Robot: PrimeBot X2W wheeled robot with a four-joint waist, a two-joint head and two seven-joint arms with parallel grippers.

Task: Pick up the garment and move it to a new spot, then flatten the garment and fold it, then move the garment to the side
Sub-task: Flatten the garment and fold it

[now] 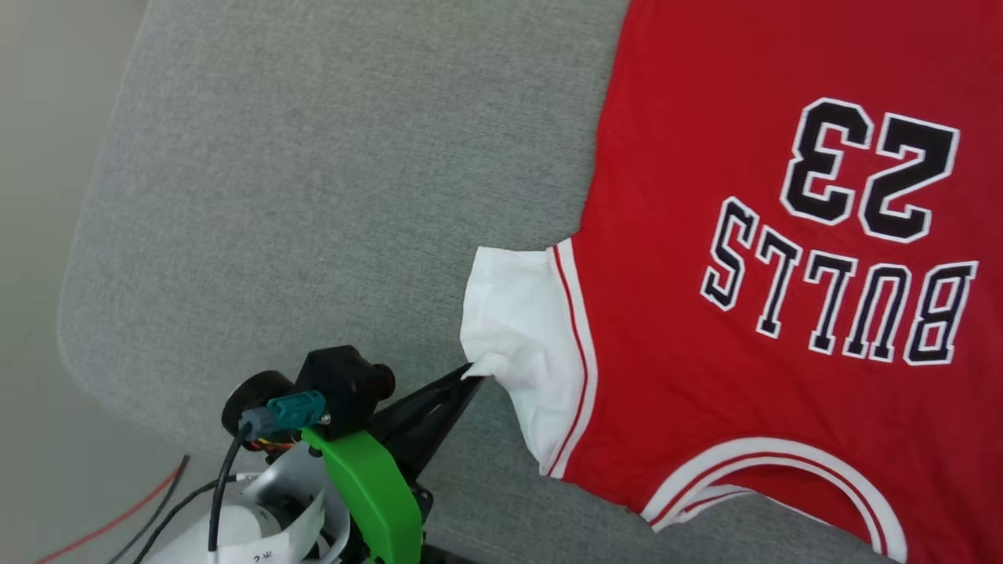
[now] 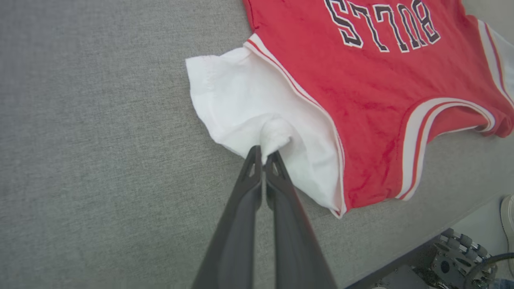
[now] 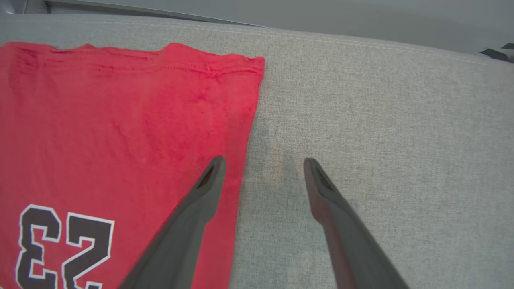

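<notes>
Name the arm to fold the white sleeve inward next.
Left. The left end effector is shut on the garment's white sleeve; the right end effector is open at the opposite edge, gripping nothing.

Left gripper [image 1: 472,377]: fingers pressed together, pinching the garment [image 1: 674,376] at their tips. Right gripper [image 3: 263,162]: fingers spread wide apart.

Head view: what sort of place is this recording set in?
Probably an indoor robotics test room: a grey fabric-covered work surface, a red jersey T-shirt with white sleeves spread on it, and loose red and black cables on the pale floor.
</notes>
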